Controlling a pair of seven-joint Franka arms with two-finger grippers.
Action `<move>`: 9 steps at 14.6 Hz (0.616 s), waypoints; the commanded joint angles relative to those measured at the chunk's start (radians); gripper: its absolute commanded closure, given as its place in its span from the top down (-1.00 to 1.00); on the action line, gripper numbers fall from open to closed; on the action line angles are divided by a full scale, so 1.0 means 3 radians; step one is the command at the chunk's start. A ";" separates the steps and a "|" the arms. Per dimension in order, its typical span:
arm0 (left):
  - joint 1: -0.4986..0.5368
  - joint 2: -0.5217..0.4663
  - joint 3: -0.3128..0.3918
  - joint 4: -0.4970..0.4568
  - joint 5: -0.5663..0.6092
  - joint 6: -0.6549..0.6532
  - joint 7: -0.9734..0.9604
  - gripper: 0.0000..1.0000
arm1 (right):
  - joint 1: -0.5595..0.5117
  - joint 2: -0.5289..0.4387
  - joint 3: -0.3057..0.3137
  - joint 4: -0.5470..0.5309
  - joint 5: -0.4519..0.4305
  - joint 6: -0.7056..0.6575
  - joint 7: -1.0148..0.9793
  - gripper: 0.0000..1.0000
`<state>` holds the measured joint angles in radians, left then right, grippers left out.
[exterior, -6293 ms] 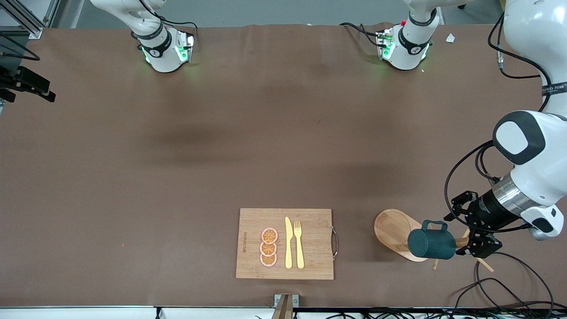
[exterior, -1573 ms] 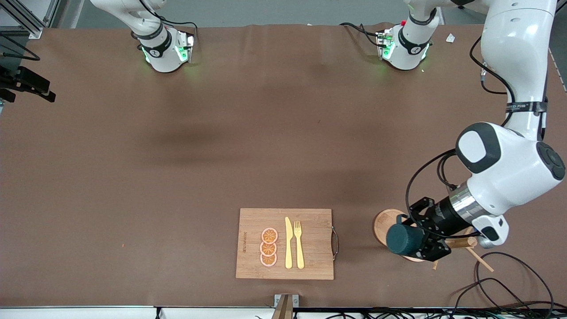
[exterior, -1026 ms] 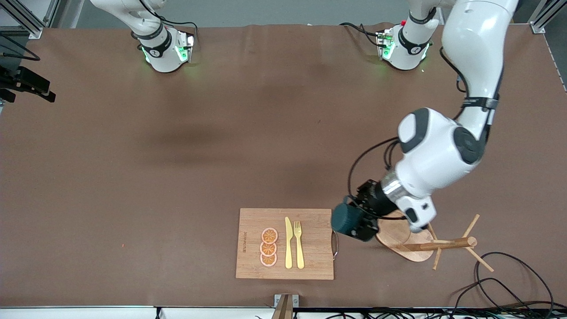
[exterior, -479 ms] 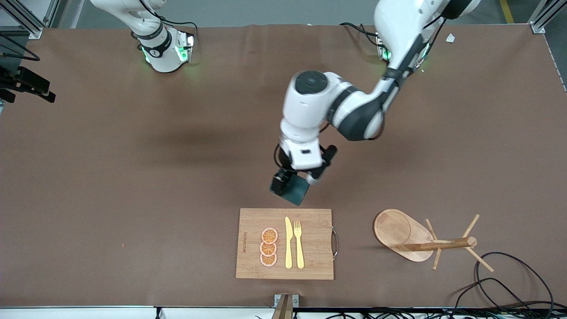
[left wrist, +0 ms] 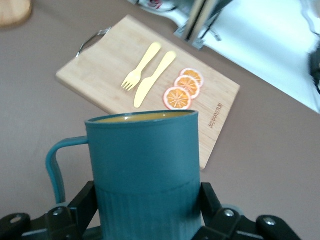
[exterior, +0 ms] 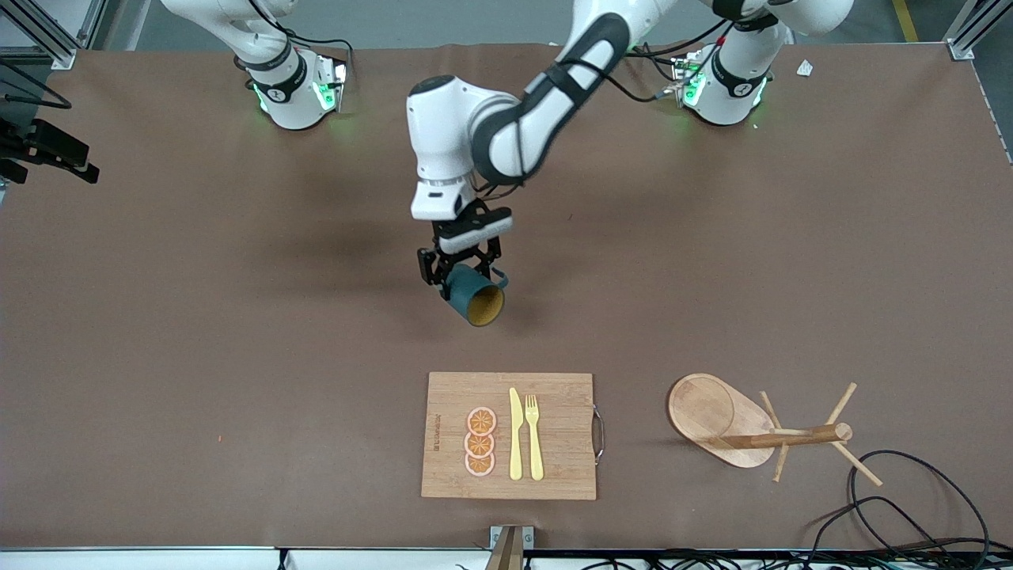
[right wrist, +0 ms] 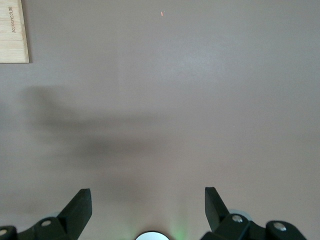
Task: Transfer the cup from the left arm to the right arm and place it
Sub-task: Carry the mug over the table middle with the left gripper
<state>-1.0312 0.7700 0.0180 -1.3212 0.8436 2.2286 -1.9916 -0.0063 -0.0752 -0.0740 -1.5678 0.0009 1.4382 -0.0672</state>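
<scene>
Brown cloth covers the table (exterior: 237,332), the largest thing here. The left arm reaches from its base out over the middle of the table. The right arm waits high up; only its lower part shows in the front view.

The wooden cutting board (exterior: 554,427) lies near the front camera's edge. On it are three orange slices (exterior: 480,442), a yellow knife (exterior: 515,434) and a yellow fork (exterior: 534,435), side by side. A wooden peg rack (exterior: 744,423) stands upright toward the left arm's end of the table, well apart from the board.

The left gripper (exterior: 457,273) hangs over bare table, between the arm bases and the board. Its fingers (left wrist: 75,210) are clamped on the lower body of the cup (exterior: 472,294), one on each side. The cup is dark teal, tilted, and its mustard-yellow mouth turns toward the front camera. In the left wrist view its handle (left wrist: 56,165) sticks out to one side.

The right gripper (right wrist: 148,212) is over bare table, and its fingers (right wrist: 80,207) are wide apart with nothing between them.
</scene>
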 commanded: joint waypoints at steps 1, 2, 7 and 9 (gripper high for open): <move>-0.0177 0.0219 0.0073 0.0012 0.0739 -0.0055 -0.0090 0.27 | -0.0004 -0.0010 0.0011 -0.0005 -0.0029 -0.0013 0.0009 1.00; -0.0233 0.0331 0.0083 0.0017 0.0969 -0.0076 -0.0217 0.27 | -0.0004 -0.0010 0.0017 -0.0005 -0.0029 -0.0013 0.0009 1.00; -0.0371 0.0649 0.0114 0.0048 0.2024 -0.0209 -0.0453 0.23 | -0.0020 -0.0005 0.0011 0.0005 -0.0029 -0.0008 0.0045 1.00; -0.0402 0.0680 0.0109 0.0048 0.2203 -0.0214 -0.0464 0.23 | -0.0020 0.0000 0.0011 0.0021 -0.0029 -0.0008 0.0055 1.00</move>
<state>-1.1220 0.9682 0.0311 -1.3310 1.4512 2.1845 -2.1287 -0.0069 -0.0750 -0.0750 -1.5678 0.0009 1.4380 -0.0665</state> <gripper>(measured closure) 0.132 0.000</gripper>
